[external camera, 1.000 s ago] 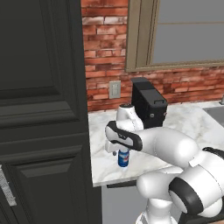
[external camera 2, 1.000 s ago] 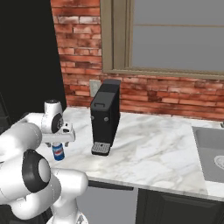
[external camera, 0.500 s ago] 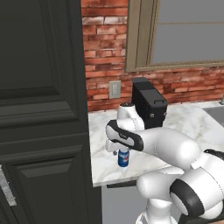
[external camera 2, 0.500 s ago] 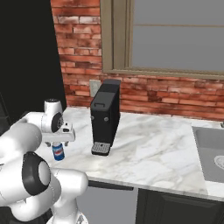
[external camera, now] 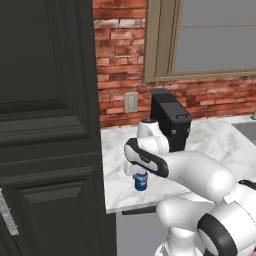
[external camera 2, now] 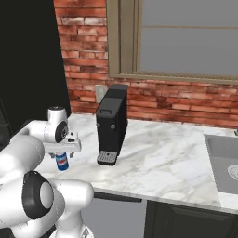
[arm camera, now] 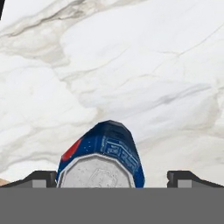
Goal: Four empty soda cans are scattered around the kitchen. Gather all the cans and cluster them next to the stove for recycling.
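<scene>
- Here the gripper (arm camera: 112, 177) hangs straight above the blue soda can (arm camera: 101, 159), jaws spread wide, a dark fingertip (arm camera: 40, 178) showing on either side of the can's silver top and nothing held.
- The can stands upright on the marble counter (external camera 2: 158, 153), its long axis running along the gripper's line of approach, directly below the hand; a straight descent looks enough.
- Beyond the can, to the gripper's side, stands the black coffee machine (external camera 2: 113, 124).
- Against the earlier frames, the arm has shifted slightly and the can sits unchanged.
</scene>
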{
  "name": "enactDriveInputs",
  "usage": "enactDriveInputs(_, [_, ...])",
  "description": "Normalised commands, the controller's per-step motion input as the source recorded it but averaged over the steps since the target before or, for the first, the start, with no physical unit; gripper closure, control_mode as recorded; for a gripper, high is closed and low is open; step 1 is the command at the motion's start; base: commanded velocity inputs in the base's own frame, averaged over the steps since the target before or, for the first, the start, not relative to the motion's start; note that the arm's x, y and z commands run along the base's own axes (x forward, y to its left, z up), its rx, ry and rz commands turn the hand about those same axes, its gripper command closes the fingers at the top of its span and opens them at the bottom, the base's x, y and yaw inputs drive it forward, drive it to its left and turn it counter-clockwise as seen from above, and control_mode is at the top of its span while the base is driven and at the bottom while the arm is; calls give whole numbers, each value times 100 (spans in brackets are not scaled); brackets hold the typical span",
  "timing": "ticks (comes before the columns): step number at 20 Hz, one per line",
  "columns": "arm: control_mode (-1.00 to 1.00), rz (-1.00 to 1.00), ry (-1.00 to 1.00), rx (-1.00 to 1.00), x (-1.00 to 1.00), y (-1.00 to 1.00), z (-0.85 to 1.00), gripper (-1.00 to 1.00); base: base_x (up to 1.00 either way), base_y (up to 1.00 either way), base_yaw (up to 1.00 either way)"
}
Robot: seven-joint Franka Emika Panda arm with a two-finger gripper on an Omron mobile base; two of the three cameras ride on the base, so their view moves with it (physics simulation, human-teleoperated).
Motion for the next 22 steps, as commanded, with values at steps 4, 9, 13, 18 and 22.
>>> enactDriveInputs(4, [-100, 0, 0, 0, 0, 1, -11, -100, 0, 0, 0])
enactDriveInputs(9, [-100, 0, 0, 0, 0, 0, -10, -100, 0, 0, 0])
enactDriveInputs(13, [-100, 0, 0, 0, 0, 0, -1, -100, 0, 0, 0])
enactDriveInputs(18, [-100, 0, 0, 0, 0, 2, -5, -100, 0, 0, 0])
enactDriveInputs(22, [-100, 0, 0, 0, 0, 7, -19, 100, 0, 0, 0])
